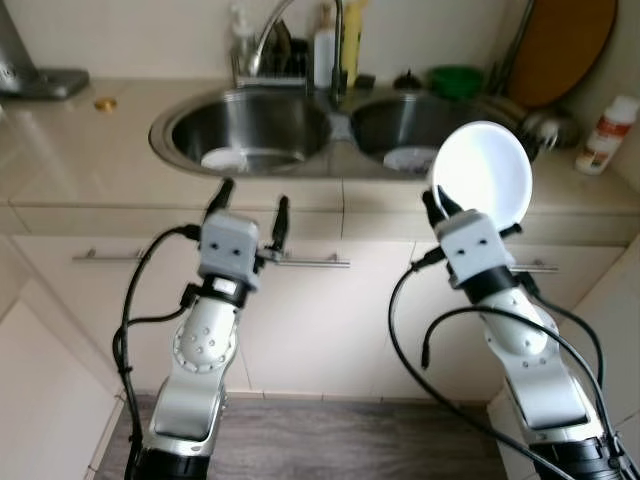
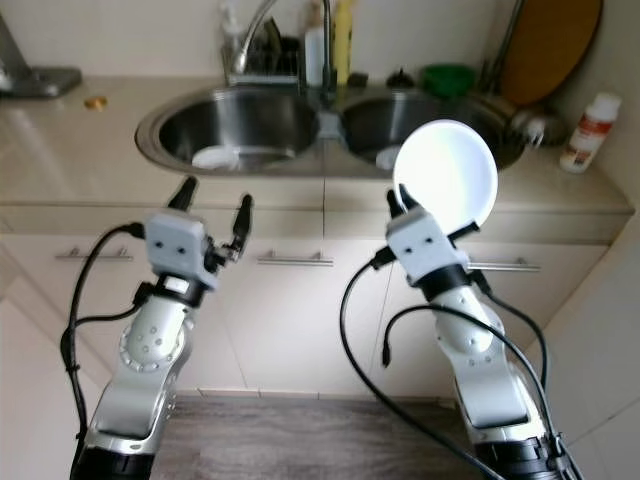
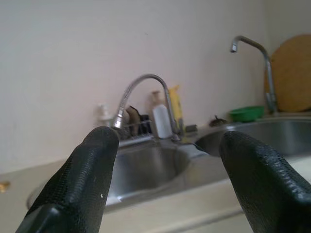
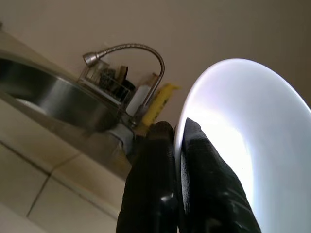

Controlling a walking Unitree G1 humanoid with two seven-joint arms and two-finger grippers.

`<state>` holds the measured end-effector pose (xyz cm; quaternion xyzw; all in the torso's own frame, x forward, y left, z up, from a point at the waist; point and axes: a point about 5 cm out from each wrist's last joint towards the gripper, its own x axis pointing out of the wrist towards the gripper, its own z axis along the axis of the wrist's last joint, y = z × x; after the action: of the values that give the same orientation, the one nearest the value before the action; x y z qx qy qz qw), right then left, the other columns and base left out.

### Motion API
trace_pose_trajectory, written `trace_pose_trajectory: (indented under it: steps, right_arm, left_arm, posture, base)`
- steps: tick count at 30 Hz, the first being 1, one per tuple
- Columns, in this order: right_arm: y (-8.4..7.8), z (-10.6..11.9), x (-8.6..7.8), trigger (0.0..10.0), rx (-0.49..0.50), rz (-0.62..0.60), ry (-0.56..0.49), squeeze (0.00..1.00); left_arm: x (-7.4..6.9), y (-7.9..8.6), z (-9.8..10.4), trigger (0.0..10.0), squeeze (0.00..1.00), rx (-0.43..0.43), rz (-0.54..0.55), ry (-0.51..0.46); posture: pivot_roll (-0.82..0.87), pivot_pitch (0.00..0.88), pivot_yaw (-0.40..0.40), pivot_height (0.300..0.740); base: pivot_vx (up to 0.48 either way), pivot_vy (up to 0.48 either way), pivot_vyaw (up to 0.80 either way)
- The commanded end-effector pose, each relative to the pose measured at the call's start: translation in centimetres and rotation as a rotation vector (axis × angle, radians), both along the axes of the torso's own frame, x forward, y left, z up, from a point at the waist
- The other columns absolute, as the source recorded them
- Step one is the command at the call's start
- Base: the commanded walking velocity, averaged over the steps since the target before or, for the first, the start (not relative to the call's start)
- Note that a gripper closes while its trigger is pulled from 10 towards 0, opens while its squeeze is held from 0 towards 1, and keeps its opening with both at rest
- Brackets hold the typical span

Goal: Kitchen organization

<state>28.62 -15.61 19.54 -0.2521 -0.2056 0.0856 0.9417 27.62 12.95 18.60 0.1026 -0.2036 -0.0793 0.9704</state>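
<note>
I stand before the double sink [image 1: 170,130] with my right hand [image 1: 437,207] clenched on the rim of a white bowl [image 1: 482,172], holding it up on edge just in front of the worktop [image 1: 80,135], over the right basin's near edge. My left hand [image 1: 250,205] is released, fingers [image 3: 80,179] spread and grasping nothing, raised before the left basin. I judge this the carrying step: the bowl is lifted but not yet set anywhere. Each basin already holds something white at the bottom. Next I must pick a place and lower the bowl gently, keeping the pinch firm, since a thin rim could slip.
</note>
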Motion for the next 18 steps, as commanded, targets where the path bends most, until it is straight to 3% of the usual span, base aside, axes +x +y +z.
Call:
trace_pose_trajectory:
  steps: [1,18]
  right_arm:
    - [0.61,0.49,0.00,10.0,0.018,0.021,-0.020,0.00]
    - [0.62,0.27,0.15,10.0,0.040,0.015,-0.004,0.00]
  left_arm:
    - [0.03,0.45,0.06,10.0,0.00,0.015,0.014,-0.001]
    - [0.08,0.35,0.12,10.0,0.00,0.015,0.008,-0.002]
  posture:
    - [0.02,0.000,-0.035,0.740]
    - [0.02,0.000,-0.033,0.740]
  base:
    - [0.289,0.000,0.00]
    - [0.290,0.000,0.00]
